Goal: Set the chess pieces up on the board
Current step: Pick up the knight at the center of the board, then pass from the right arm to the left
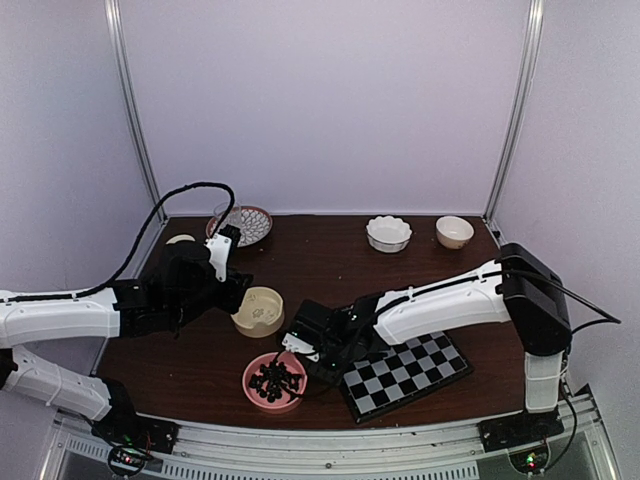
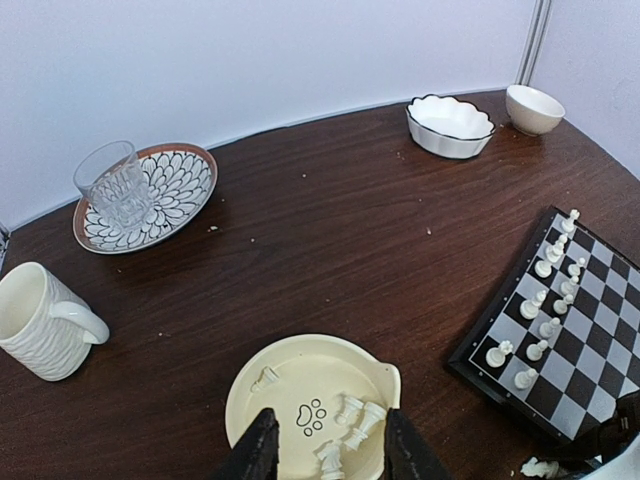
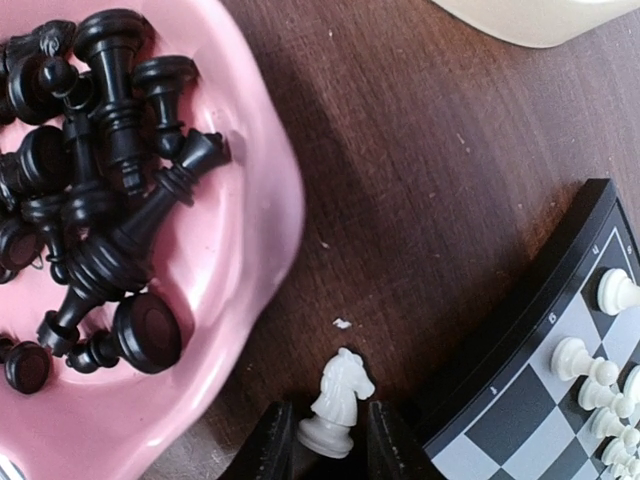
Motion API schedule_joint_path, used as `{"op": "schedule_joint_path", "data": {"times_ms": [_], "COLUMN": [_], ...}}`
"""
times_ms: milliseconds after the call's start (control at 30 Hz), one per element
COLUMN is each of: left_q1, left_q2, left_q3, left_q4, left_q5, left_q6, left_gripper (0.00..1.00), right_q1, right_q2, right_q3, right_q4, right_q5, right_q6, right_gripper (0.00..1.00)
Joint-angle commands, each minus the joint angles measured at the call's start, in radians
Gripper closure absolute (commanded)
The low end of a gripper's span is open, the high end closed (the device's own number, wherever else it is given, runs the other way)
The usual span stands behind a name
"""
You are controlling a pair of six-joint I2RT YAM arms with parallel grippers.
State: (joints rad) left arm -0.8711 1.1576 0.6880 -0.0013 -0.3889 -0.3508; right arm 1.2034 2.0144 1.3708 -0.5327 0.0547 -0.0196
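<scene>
My right gripper (image 3: 322, 435) is shut on a white knight (image 3: 338, 400), one of the chess pieces, low over the bare wood between the pink bowl (image 3: 250, 230) of black pieces (image 3: 100, 180) and the board (image 3: 520, 420). Several white pieces (image 2: 550, 290) stand in two rows along the board's (image 2: 600, 300) far edge. In the left wrist view my left gripper (image 2: 325, 450) hangs open above a cream dish (image 2: 290, 350) that holds several white pieces (image 2: 360, 415); nothing is between its fingers. From above, the right gripper (image 1: 300, 350) sits between the pink bowl (image 1: 275, 380) and the board (image 1: 405, 375).
A white ribbed mug (image 2: 45, 320) stands at the left. A drinking glass (image 2: 112, 185) rests on a patterned plate (image 2: 185, 190) at the back left. A scalloped white bowl (image 2: 450, 125) and a small cream bowl (image 2: 533, 108) sit at the back right.
</scene>
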Motion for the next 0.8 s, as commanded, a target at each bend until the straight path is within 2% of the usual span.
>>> {"op": "schedule_joint_path", "data": {"times_ms": [0, 167, 300, 567, 767], "left_q1": [0.006, 0.007, 0.006, 0.006, 0.006], "left_q2": [0.005, 0.004, 0.005, 0.007, 0.011], "left_q3": [-0.001, -0.002, -0.001, 0.001, 0.014], "left_q4": [0.041, 0.041, 0.041, 0.041, 0.036], "left_q5": [0.004, 0.004, 0.006, 0.023, 0.122], "left_q6": [-0.008, -0.008, -0.008, -0.013, -0.023], "left_gripper": [0.64, 0.64, 0.64, 0.64, 0.64], "right_q1": [0.013, 0.015, 0.015, 0.015, 0.013], "right_q2": [0.034, 0.049, 0.028, -0.117, -0.242], "right_q3": [0.019, 0.026, 0.013, -0.099, -0.207], "right_q4": [-0.039, -0.043, -0.019, 0.117, 0.237], "right_q5": [0.054, 0.063, 0.059, 0.048, 0.077], "right_q6": [0.004, 0.008, 0.011, 0.020, 0.020], "right_gripper": [0.71, 0.72, 0.79, 0.82, 0.83]}}
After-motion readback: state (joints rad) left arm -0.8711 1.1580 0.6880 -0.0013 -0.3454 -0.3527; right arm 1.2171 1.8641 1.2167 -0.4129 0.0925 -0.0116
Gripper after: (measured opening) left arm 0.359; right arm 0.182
